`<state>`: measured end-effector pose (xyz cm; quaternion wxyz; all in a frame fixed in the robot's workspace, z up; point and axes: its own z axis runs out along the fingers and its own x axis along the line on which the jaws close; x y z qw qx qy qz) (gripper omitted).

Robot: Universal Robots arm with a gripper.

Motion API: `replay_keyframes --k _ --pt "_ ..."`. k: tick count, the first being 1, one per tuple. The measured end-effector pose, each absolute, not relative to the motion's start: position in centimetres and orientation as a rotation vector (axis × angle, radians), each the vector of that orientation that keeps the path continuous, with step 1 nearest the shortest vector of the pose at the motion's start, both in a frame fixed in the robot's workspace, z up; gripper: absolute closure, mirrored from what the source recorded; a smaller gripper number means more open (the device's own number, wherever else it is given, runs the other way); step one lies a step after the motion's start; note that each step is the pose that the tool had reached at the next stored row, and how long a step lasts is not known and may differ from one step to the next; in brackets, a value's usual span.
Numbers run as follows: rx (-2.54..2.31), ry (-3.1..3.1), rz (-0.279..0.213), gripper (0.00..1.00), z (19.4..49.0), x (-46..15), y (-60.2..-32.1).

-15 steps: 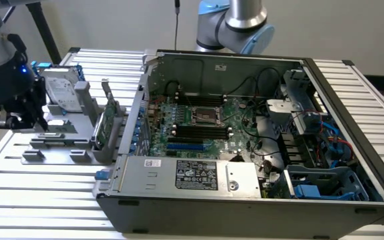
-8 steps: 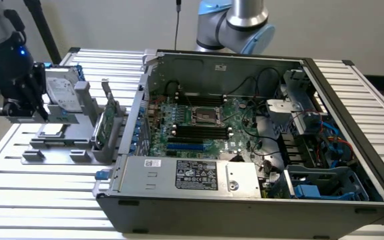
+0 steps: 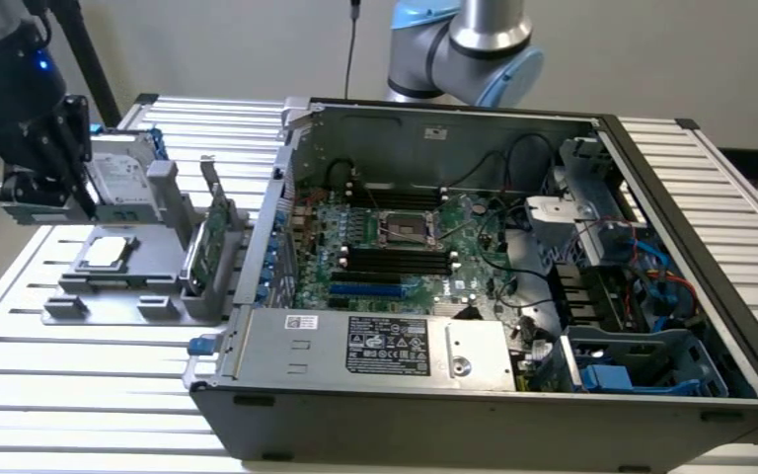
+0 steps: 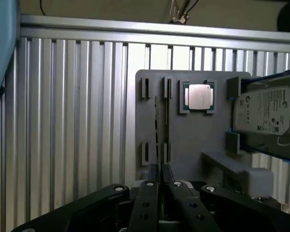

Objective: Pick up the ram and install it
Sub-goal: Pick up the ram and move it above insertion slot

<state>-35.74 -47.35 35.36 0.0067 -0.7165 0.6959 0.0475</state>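
The gripper [image 4: 159, 176] has its two fingers drawn together on the ram [image 4: 157, 130]. In the wrist view the ram shows edge-on, a thin dark-flecked strip running straight out from between the fingertips, so I'd call it clamped and held. It hangs over the grey holder tray [image 4: 193, 145], between the small slotted posts [image 4: 145, 88] that look made to stand it in. It sits a little askew of them, so I take it to be lifted free rather than seated, though edge-on I can't be sure. On the same tray lie the square processor [image 4: 199, 96] in its frame and the silver hard drive [image 4: 263, 111] propped in its bracket. In the exterior view the taller expansion card [image 3: 214, 242] stands at the tray's edge nearest the computer. The arm's black head is up at the exterior view's left, above that tray and well apart from the open computer case [image 3: 393, 410], which lies on its side on the ribbed table [image 3: 90, 385]. Inside, the green motherboard [image 3: 465, 212] is exposed, and the long dark memory slots [image 3: 393, 262] below the processor socket look unfilled as far as I can tell. So the pick-up looks as good as done. The carry across to the case and the seating of the stick in a slot are all yet to do.
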Motion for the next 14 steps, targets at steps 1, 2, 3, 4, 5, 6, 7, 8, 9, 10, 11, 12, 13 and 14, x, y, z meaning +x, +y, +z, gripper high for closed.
replay_keyframes --k 1,2,3,4,5,6,7,8,9,10,11,12,13,14 --pt "-2.247 2.172 0.149 0.86 35.6 -35.6 -47.4" --pt "-2.252 2.167 0.149 0.86 35.8 -35.5 -47.4" --pt "-2.257 2.162 0.149 0.86 35.9 -35.3 -47.4" --pt "-2.260 2.159 0.149 0.86 36.0 -35.0 -47.4" --pt "-2.262 2.157 0.150 0.86 36.0 -34.7 -47.4" --pt "-2.265 2.154 0.150 0.86 36.1 -34.3 -47.4" --pt "-2.267 2.152 0.150 0.86 36.1 -34.0 -47.4" --pt "-2.270 2.149 0.151 0.86 36.1 -33.6 -47.4" --pt "-2.272 2.147 0.151 0.86 36.1 -33.3 -47.4" --pt "-2.274 2.145 0.151 0.86 36.1 -32.9 -47.4" --pt "-2.277 2.142 0.151 0.86 36.1 -32.6 -47.4" --pt "-2.280 2.140 0.152 0.86 36.1 -32.2 -47.4" --pt "-2.282 2.137 0.152 0.86 36.2 -31.8 -47.4" --pt "-2.285 2.135 0.152 0.86 36.2 -31.5 -47.4"
